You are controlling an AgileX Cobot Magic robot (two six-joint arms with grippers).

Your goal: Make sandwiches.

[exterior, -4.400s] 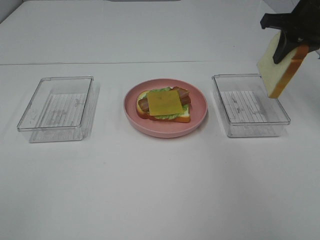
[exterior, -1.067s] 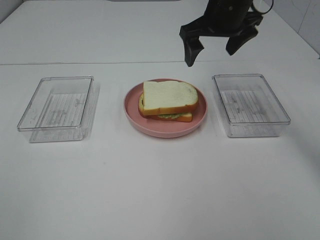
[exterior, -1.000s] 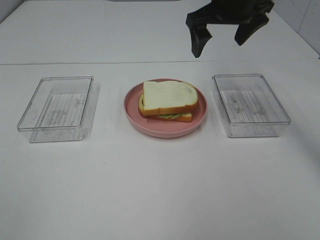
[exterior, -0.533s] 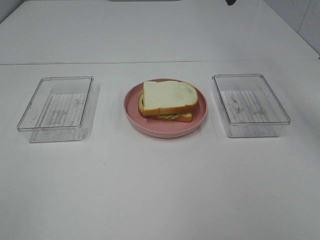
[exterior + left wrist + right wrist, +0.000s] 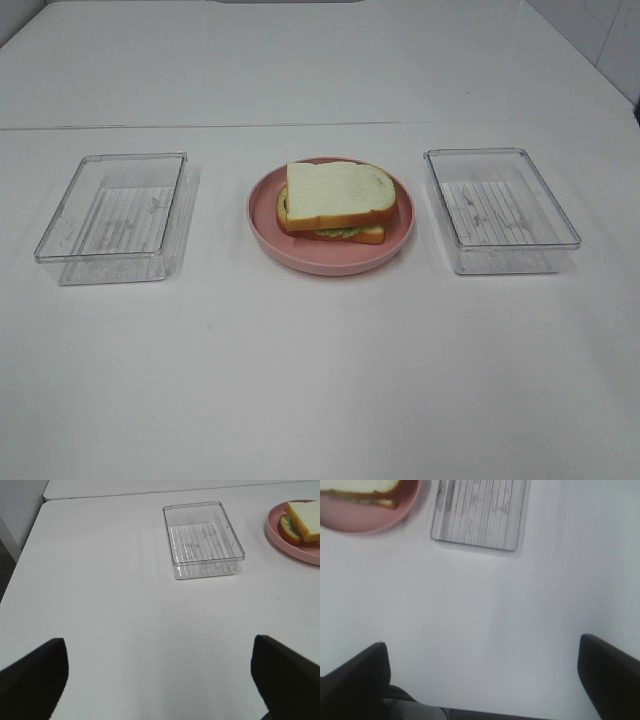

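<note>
Exterior high: sandwich sits finished on pink plate, no claws in shot. Left wrist: left gripper released, empty; left tray ahead. Right wrist: right gripper released, empty; right tray ahead. Stacking looks done; next prob. needs nothing but parking.

No writing, label or number can be read anywhere — not on any surface.
</note>
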